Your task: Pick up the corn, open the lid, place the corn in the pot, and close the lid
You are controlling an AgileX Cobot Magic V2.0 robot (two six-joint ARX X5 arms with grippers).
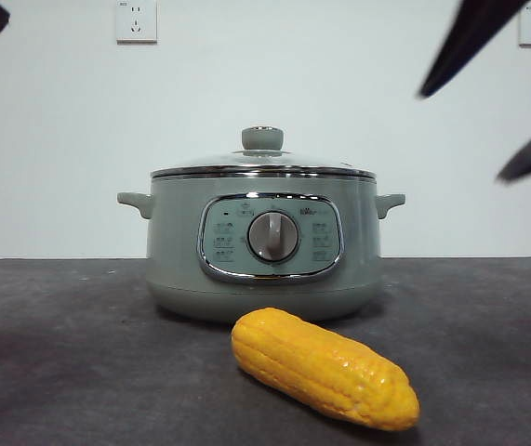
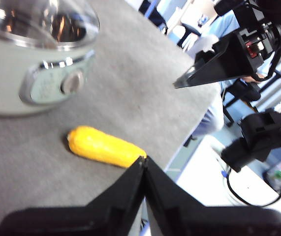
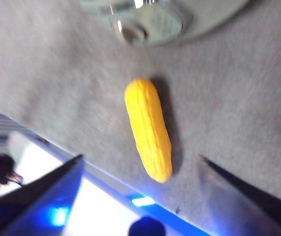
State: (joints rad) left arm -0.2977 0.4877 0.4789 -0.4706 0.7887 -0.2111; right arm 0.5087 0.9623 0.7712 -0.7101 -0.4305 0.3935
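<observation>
Front view: the corn (image 1: 324,368) lies on the dark table (image 1: 60,353) at 5 o'clock from the pot (image 1: 261,246), just in front of it, with bare tabletop on both sides. The lid (image 1: 262,163) sits closed on the pot. The panel's small print is too fine to read. Two wall sockets (image 1: 136,20) sit high behind. The right gripper (image 1: 516,88) hangs at 2 o'clock, its jaws spread wide.

Left wrist view: the left gripper (image 2: 144,164) is pressed shut on nothing, near the table's edge; the corn (image 2: 106,147) lies just beyond it.

Right wrist view: the right gripper (image 3: 140,167) is spread above the corn (image 3: 148,129), close to the table's front edge
</observation>
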